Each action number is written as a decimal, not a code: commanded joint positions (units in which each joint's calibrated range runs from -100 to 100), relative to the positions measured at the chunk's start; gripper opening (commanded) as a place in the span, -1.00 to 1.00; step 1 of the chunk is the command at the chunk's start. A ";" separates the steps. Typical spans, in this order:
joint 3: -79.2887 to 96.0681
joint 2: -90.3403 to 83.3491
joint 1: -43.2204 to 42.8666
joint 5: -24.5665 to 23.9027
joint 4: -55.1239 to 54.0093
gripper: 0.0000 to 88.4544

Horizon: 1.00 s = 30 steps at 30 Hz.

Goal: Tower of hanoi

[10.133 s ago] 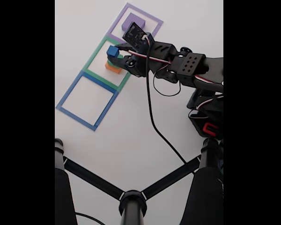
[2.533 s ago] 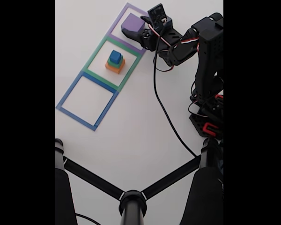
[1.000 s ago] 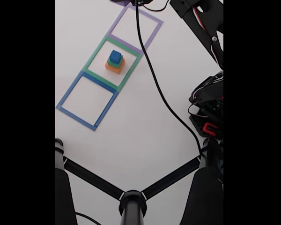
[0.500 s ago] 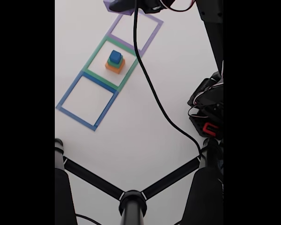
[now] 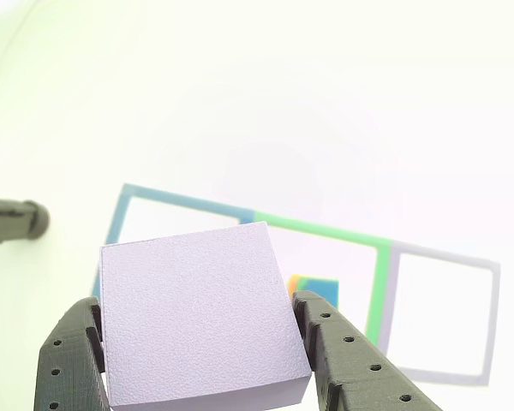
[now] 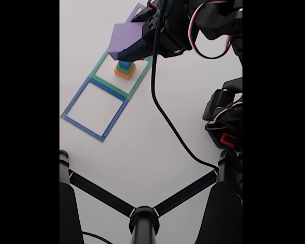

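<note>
Above the green taped square (image 6: pixel 102 69), the gripper (image 6: pixel 123 52) is pinching the purple block (image 6: pixel 125 36) over the orange block (image 6: pixel 124 74) and its stack.

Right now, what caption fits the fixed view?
Claw carrying the purple block above the stacked blocks.

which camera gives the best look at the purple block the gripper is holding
The other view: the purple block sits close up, its whole top face visible, clamped between the gripper fingers. In the fixed view the block is small, held above the stack, partly covered by the arm.
</note>
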 commanded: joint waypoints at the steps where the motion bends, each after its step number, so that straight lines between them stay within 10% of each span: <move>1: 7.91 -6.02 -4.25 0.00 -6.44 -0.68; 30: 87.14 -4.82 -10.73 0.00 -90.45 -0.67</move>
